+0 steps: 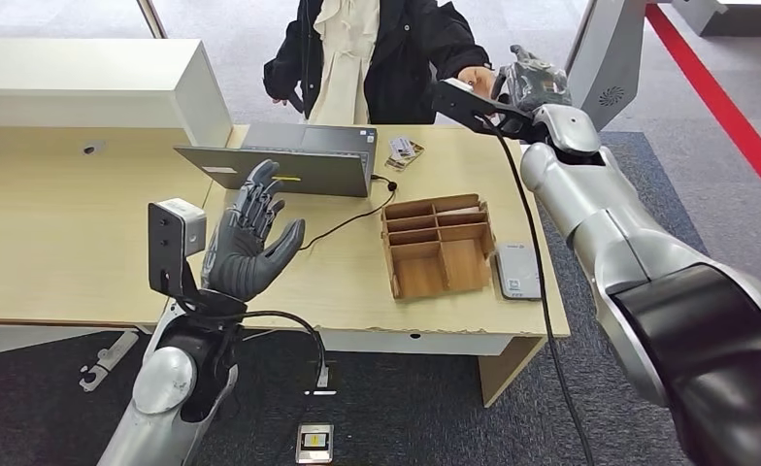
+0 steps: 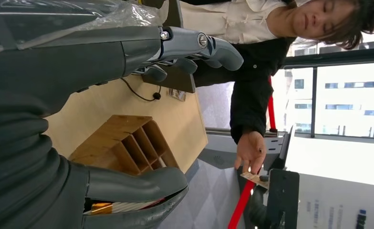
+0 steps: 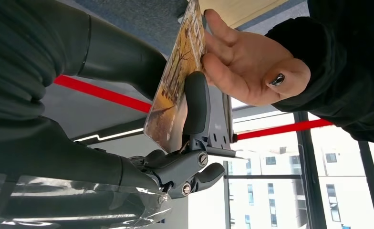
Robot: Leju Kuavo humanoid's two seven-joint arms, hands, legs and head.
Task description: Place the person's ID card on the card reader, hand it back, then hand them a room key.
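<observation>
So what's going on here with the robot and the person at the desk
The robot's right hand is stretched across the desk's far corner, holding a card out to a person. The person's hand is touching the card, so a handover is under way. The left hand is raised above the desk, fingers spread, holding nothing. On the desk are a laptop, a wooden organizer and a card reader with nothing on it.

Reception desk, office or hotel lobby type. Light wood tabletop [image 1: 66,223] with raised white counter ledge [image 1: 85,83] at its far left. On tabletop: open laptop [image 1: 289,165]; right of laptop, partitioned wooden tray [image 1: 438,245] and card reader [image 1: 518,271]. Grey carpet [image 1: 435,408] beneath; person [image 1: 377,58] standing beyond laptop; office-block windows [image 2: 352,102] behind.
</observation>
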